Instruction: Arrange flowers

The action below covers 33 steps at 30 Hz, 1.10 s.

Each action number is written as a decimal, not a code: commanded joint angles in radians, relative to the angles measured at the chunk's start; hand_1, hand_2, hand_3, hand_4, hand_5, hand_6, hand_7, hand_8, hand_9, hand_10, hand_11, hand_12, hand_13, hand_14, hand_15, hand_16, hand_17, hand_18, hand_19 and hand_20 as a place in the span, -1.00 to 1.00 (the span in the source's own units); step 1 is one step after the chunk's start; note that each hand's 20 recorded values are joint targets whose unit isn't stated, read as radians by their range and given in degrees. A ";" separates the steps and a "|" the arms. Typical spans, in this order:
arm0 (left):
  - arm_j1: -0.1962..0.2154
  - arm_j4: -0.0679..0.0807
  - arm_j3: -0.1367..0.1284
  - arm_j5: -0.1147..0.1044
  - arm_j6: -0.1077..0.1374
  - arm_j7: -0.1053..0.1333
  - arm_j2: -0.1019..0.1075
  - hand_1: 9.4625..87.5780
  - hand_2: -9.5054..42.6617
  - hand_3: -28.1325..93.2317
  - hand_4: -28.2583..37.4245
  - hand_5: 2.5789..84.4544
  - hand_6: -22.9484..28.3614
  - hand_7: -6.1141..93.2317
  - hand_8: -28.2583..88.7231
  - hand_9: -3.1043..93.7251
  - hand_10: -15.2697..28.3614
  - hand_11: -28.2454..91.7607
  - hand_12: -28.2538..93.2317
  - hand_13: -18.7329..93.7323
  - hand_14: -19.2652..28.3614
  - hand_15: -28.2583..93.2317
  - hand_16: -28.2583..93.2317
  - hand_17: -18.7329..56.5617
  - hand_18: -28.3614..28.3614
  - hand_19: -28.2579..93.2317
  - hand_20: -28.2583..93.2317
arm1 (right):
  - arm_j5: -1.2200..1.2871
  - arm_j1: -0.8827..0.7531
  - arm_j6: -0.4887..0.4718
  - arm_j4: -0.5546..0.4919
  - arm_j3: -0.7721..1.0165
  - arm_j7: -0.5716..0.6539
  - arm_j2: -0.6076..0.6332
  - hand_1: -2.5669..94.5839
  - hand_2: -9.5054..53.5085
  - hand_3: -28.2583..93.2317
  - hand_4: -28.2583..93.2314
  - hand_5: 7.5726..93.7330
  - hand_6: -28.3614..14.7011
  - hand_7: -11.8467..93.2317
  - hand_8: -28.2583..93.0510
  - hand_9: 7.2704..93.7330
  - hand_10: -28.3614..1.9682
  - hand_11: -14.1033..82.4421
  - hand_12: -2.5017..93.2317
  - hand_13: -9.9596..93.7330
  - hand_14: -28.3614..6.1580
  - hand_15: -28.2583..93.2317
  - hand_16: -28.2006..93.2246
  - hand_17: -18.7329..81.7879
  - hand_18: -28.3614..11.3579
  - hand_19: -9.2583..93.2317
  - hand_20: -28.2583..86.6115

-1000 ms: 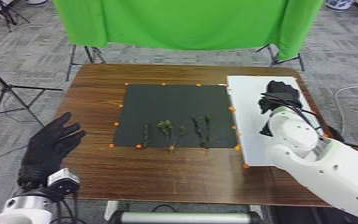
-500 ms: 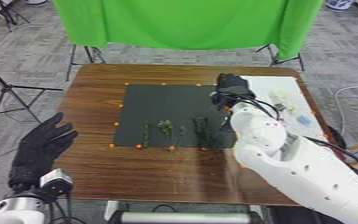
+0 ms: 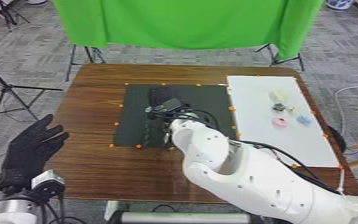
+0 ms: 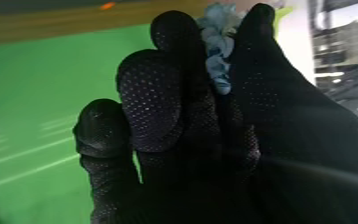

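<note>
Green cloth (image 3: 189, 25) behind; right hand (image 3: 164, 95) pinches blue flower (image 4: 217, 46), long axis along fingers (image 4: 149, 100); left hand (image 3: 26, 150) relaxed.

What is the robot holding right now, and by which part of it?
The right hand holds a pale blue flower by its petals, pinched between thumb and fingers. The left hand holds nothing.

The head view is evenly bright; pale glare crosses green cloth (image 4: 42, 100) in the right wrist view.
</note>
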 commanded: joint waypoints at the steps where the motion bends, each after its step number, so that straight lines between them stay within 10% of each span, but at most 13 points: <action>1: -0.052 0.023 0.014 -0.001 -0.010 -0.008 0.016 -0.61 -0.31 0.79 -0.77 -0.19 0.28 -0.57 -0.70 -0.22 0.65 -0.04 -0.39 -0.21 0.93 0.28 -0.70 -0.72 0.81 0.49 -0.64 | 0.007 0.042 0.026 0.084 -0.073 0.005 -0.099 0.10 -1.00 0.82 -1.00 0.73 0.36 -0.27 -0.53 0.82 0.10 -0.29 -0.25 0.59 0.11 0.61 -0.22 0.11 -0.76 1.00 0.30; 11: -0.121 0.046 0.043 0.001 -0.014 -0.003 0.065 -0.60 -0.31 0.79 -0.77 -0.19 0.28 -0.57 -0.70 -0.22 0.65 -0.03 -0.39 -0.21 0.92 0.28 -0.70 -0.71 0.81 0.49 -0.64 | 0.099 0.156 0.083 0.179 -0.188 0.100 -0.117 0.09 -1.00 0.82 -1.00 0.73 0.36 -0.27 -0.54 0.81 0.13 -0.25 -0.24 0.59 0.10 0.63 -0.23 0.11 -0.75 1.00 0.31; 33: -0.160 0.060 0.051 0.007 -0.044 -0.023 0.077 -0.60 -0.31 0.79 -0.77 -0.19 0.28 -0.57 -0.70 -0.22 0.65 -0.03 -0.39 -0.22 0.92 0.29 -0.70 -0.72 0.81 0.49 -0.64 | 0.110 0.125 0.032 0.201 -0.166 0.110 -0.141 -0.06 -1.00 0.79 -1.00 0.58 0.26 -0.22 -0.57 0.63 0.04 0.05 -0.42 0.51 0.03 0.71 -0.31 0.06 -0.73 1.00 0.32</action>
